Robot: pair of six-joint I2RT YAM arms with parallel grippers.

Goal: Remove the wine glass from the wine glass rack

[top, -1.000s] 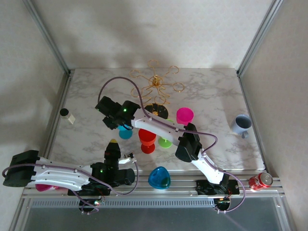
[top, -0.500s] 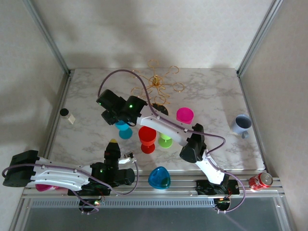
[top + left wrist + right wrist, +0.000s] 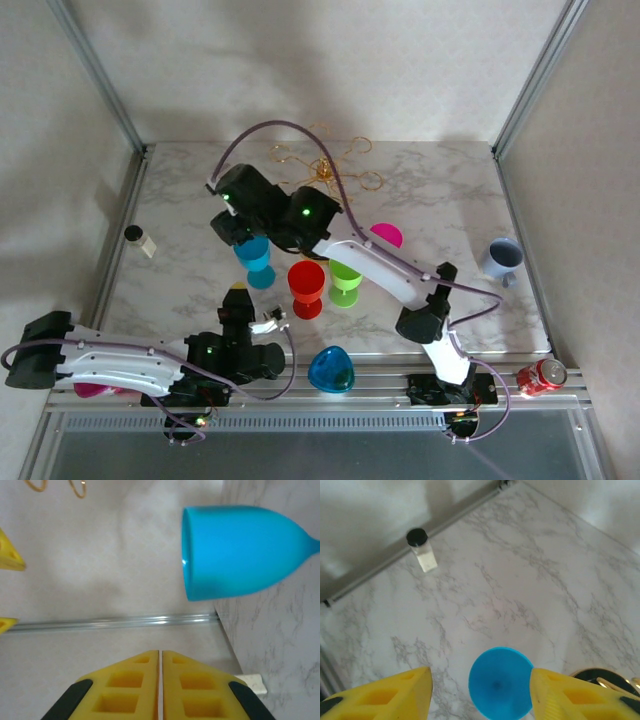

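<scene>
A light blue wine glass [image 3: 257, 262] stands upright on the marble table [image 3: 180, 290], left of the gold wire wine glass rack [image 3: 325, 168]. My right gripper [image 3: 480, 674] hovers open well above it, one yellow finger on each side of the bowl [image 3: 500, 682]; the right finger [image 3: 555, 690] looks close to the rim. From above, the right wrist [image 3: 250, 200] covers that gripper. My left gripper [image 3: 161, 653] is shut and empty, low near the front edge [image 3: 237, 300], and sees the blue glass [image 3: 240, 552] side on. The rack's black base [image 3: 600, 676] shows at the right wrist view's lower right.
Red [image 3: 306, 285], green [image 3: 346, 280] and pink [image 3: 385, 236] glasses stand in front of the rack. A dark blue glass [image 3: 331, 370] lies by the front rail. A grey mug [image 3: 502, 258], a red can [image 3: 541, 376] and a small black-capped bottle [image 3: 140, 240] sit at the sides.
My right arm has swung back and risen over the blue glass while its jaws spread wider. The blue glass stays standing on the table. The left arm has barely moved.
</scene>
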